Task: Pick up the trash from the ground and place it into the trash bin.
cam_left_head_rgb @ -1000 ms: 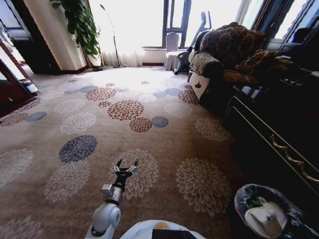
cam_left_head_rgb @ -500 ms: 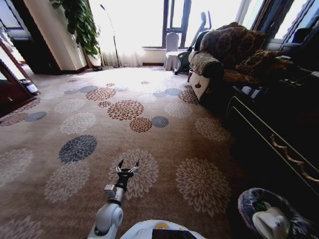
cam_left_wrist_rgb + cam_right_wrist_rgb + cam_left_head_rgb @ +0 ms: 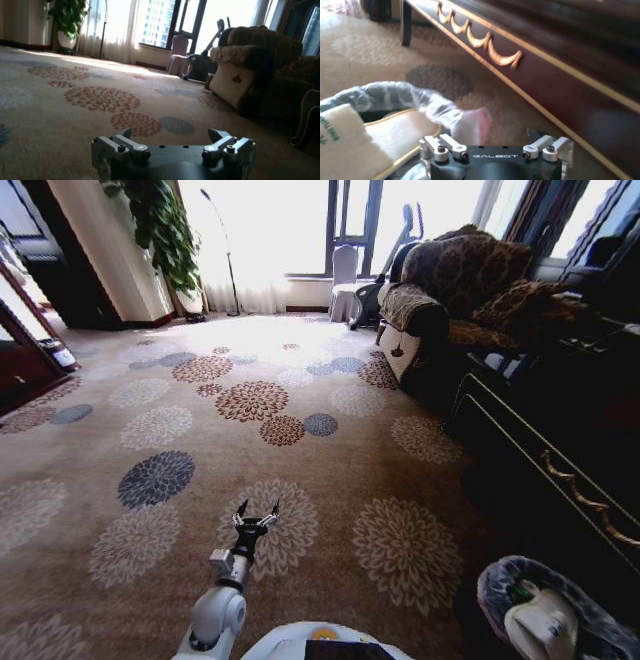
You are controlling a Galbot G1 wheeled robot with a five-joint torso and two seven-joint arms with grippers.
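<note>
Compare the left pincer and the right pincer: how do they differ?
The left pincer hangs over bare flowered carpet; the right pincer hangs by the trash bin and a dark cabinet. Nothing lies before the left one; a white-pink bag lies just ahead of the right one. Both are open, holding nothing.

Matt patterned carpet, crinkly glossy plastic trash bin liner, polished wood cabinet

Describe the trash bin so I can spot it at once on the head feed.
Start at the long dark cabinet with gold trim along the robot's right and follow it toward the robot. At its near end, on the carpet, stands the trash bin: a small round bucket with shiny clear plastic crumpled over its rim, holding a white bag. Nothing else on the floral carpet nearby is round or plastic-lined.
</note>
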